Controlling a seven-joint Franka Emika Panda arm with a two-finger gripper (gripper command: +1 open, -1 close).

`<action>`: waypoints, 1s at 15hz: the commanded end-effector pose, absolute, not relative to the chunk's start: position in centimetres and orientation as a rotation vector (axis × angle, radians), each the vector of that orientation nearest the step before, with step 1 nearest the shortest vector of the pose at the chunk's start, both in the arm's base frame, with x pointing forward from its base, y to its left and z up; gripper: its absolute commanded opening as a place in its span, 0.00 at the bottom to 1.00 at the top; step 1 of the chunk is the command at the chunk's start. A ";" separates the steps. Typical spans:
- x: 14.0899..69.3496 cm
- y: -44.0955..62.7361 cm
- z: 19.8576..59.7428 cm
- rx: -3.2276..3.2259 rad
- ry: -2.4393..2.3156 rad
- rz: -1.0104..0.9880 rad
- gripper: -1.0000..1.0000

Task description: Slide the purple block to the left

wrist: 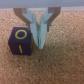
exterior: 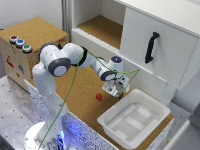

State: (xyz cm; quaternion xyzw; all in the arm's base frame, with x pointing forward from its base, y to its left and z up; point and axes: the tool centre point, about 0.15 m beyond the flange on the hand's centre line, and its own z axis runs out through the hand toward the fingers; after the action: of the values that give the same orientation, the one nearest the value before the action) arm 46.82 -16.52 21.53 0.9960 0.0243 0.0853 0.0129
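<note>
The wrist view shows the purple block (wrist: 20, 41), a small cube with yellow markings, lying on the cork surface. My gripper (wrist: 40, 43) stands right beside it. The fingertips are pressed together with nothing between them, and one finger (wrist: 36, 29) is close to the block's side. In the exterior view my gripper (exterior: 118, 91) hangs low over the cork table, between the red block and the white tray. The purple block is hidden behind the gripper there.
A small red block (exterior: 99, 96) lies on the cork table (exterior: 80, 95) toward the exterior view's left of the gripper. A white tray (exterior: 134, 118) sits on the right. Behind are a white cabinet with a black handle (exterior: 151, 47) and a cork box with buttons (exterior: 20, 43).
</note>
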 end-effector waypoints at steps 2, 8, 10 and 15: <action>49.2 -14.4 20.0 3.178 0.118 0.184 0.00; 49.2 -11.4 20.8 3.174 0.130 0.166 0.00; 49.5 -10.1 21.0 3.175 0.136 0.146 0.00; 48.8 -7.9 20.9 3.174 0.107 0.060 0.00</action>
State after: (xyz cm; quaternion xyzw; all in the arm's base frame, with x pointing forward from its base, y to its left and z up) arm 47.80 -10.13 20.36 0.9968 0.0448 0.0652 -0.0095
